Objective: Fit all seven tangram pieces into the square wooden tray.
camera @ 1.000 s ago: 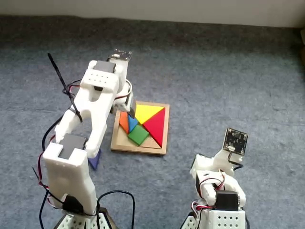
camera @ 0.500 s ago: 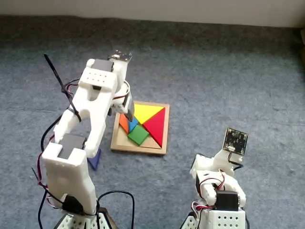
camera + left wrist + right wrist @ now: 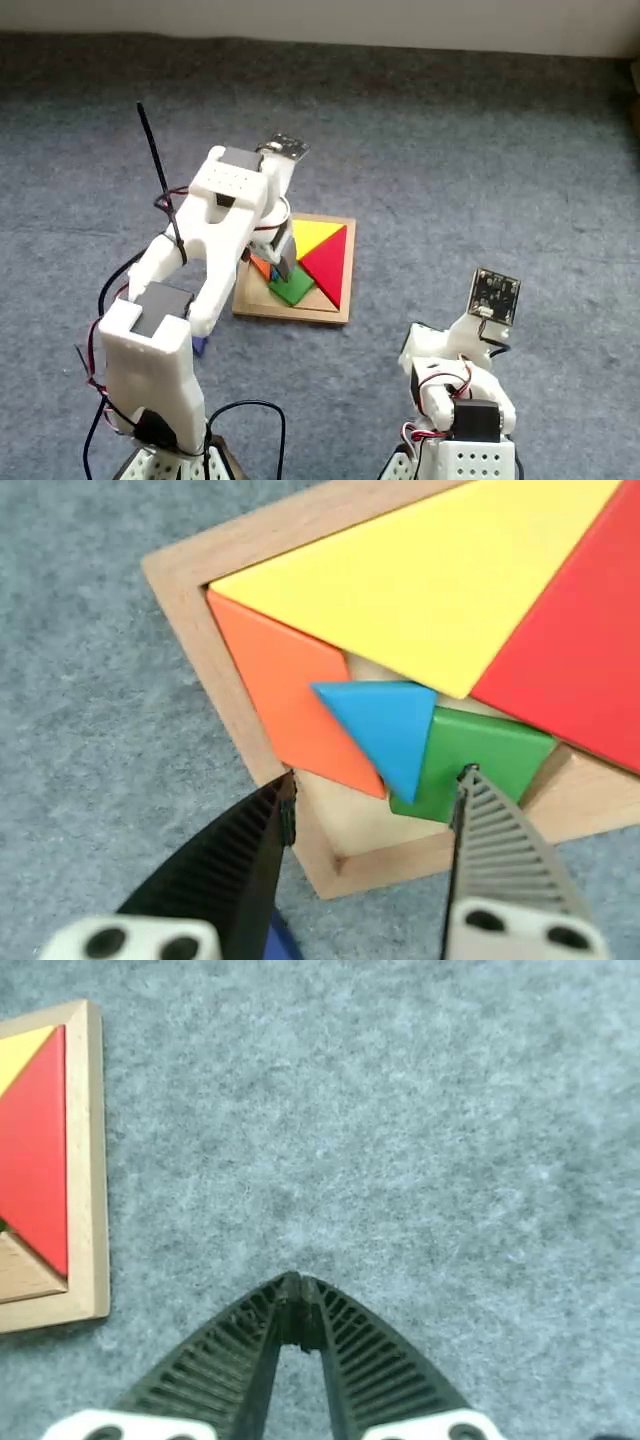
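The left arm (image 3: 215, 235) stretches forward from its base and bends down over the near-left corner of the square wooden tray (image 3: 343, 300). The left gripper (image 3: 378, 776) points down with its jaws spread wide, gripping nothing. Its black ribbed finger hangs over the tray's rim and its grey one over the green square (image 3: 485, 755).

A small dark blue piece (image 3: 200, 344) lies on the carpet beside this arm, outside the tray.

The tray lies flat on the grey, short-piled carpet (image 3: 480, 150), with a pale raised wooden rim. Inside it are smooth, flat painted pieces: an orange parallelogram (image 3: 285, 695) along the left wall, a large yellow triangle (image 3: 440, 585) and a large red triangle (image 3: 575, 660). The small blue triangle (image 3: 385, 720) sits askew between orange and green; whether it lies flat I cannot tell. Bare wood floor (image 3: 355, 820) shows at the near corner.

The right arm (image 3: 455, 385) is folded back at its base. The right gripper (image 3: 300, 1308) has its black ribbed fingers pressed together over bare carpet, to the right of the tray.
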You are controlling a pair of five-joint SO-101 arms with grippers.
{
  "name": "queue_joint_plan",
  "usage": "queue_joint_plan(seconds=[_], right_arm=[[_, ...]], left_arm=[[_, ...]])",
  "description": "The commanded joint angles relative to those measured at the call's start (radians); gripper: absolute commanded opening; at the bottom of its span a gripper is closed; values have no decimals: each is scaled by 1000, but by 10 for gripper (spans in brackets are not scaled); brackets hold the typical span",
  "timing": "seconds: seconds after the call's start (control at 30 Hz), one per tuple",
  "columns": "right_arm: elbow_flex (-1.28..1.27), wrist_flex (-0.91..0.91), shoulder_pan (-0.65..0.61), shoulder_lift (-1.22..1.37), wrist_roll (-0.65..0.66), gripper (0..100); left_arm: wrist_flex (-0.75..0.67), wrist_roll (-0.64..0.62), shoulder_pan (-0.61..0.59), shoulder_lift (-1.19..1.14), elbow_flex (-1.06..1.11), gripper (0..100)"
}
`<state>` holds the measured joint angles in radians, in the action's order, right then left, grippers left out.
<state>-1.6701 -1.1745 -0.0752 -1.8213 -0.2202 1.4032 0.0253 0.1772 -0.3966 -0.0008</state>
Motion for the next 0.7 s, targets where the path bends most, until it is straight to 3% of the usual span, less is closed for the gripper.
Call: queue_joint_plan(seconds=[0.0, 0.23, 0.37, 0.57, 0.67], right_arm=[[-143, 18, 10, -13, 9, 4], [-143, 18, 10, -13, 9, 4], [-143, 18, 10, -13, 9, 4], [-143, 18, 10, -13, 9, 4], [-143, 18, 10, -13, 9, 4]], left_arm=[[-6, 11, 65, 7, -7, 256], [2, 12, 82, 18, -12, 256], [2, 91, 77, 8, -4, 256], [-35, 107, 96, 5, 27, 256], [-60, 187, 128, 5, 54, 256]])
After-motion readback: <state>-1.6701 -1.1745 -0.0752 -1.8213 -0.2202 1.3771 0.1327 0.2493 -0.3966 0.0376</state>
